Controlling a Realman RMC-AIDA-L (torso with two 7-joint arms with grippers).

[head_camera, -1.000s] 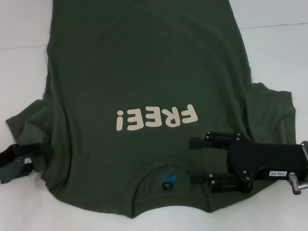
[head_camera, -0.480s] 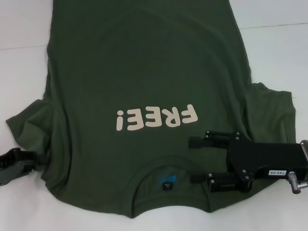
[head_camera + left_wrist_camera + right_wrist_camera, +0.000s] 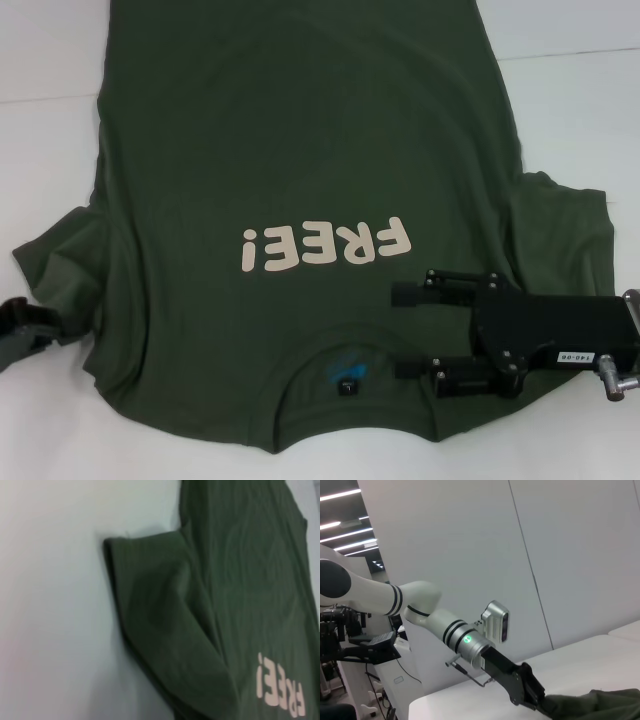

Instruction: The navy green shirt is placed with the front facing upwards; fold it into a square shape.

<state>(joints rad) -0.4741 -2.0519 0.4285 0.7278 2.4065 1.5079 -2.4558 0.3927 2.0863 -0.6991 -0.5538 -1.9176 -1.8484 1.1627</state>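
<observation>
White table (image 3: pixel 580 110); pale panelled wall (image 3: pixel 560 555); ceiling strip lights (image 3: pixel 340 495).

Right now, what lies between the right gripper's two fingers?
In the head view, only shirt fabric: the right gripper is open over the shoulder area beside the collar, and plain green cloth shows in the gap.

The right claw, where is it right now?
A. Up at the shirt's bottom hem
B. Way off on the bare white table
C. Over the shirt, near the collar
C. In the head view the right claw sits open over the navy green shirt, just beside the collar and below the "FREE!" print.
</observation>
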